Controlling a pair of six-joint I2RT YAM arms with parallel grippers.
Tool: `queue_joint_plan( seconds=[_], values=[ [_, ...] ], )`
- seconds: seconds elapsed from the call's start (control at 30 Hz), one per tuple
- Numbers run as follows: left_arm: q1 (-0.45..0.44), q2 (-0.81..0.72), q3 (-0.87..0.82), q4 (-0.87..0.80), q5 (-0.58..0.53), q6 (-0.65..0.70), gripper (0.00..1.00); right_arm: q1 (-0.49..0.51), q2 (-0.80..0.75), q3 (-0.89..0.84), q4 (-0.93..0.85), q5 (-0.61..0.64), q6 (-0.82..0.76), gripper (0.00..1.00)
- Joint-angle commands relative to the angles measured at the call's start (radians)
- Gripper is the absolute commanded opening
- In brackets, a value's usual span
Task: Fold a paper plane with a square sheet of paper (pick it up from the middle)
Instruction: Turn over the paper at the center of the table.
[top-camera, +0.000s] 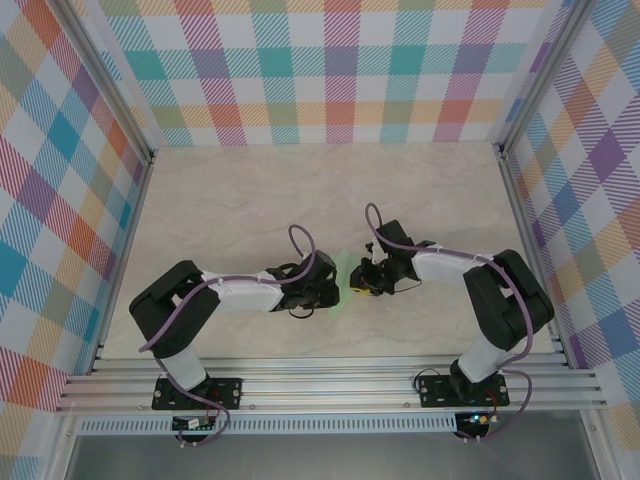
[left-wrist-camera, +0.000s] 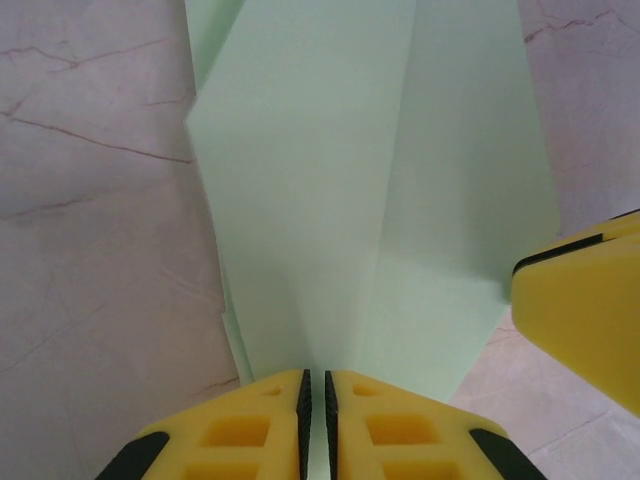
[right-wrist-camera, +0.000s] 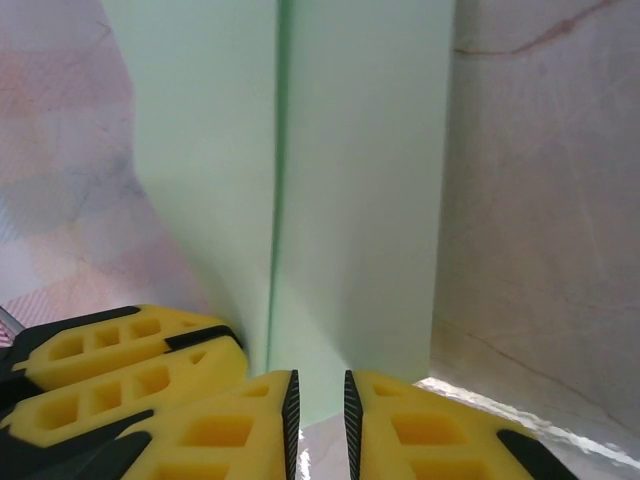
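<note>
Paper: I see the pale mint-green folded paper mid-table between the two arms, with lengthwise creases showing in my left wrist view.
Left end effector: its yellow fingers are pressed almost together, pinching the paper's near edge.
Right end effector: I see a narrow slit between its fingers with the paper's edge reaching into it. I cannot tell whether it grips.
Table: pale, marbled, beneath both arms.

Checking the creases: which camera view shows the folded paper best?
Left wrist: the folded paper spreads wide there, several creases visible. Right wrist shows two flat panels meeting at one crease; top external, a small green sliver.
</note>
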Motion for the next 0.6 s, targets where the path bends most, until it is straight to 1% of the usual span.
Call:
queue_joint_plan(
  seconds=[0.0,0.2,0.4,0.53,0.57],
  values=[
    [-0.007,0.013,-0.014,0.004,0.001,0.000,0.15,0.001,0.015,-0.008,-0.001,0.011,-0.022,0.21],
    [-0.007,0.018,-0.023,0.007,0.009,0.002,0.15,0.001,0.027,-0.032,-0.032,0.074,-0.035,0.22],
    [-0.007,0.028,-0.020,0.013,0.020,0.006,0.15,0.001,0.046,-0.034,-0.026,0.065,-0.029,0.23],
    [-0.006,0.006,-0.026,0.025,0.026,0.003,0.15,0.002,-0.018,-0.037,-0.028,0.054,-0.016,0.28],
    [-0.006,0.000,-0.026,0.030,0.033,0.005,0.15,0.001,-0.039,-0.036,-0.040,0.059,-0.014,0.32]
  ],
)
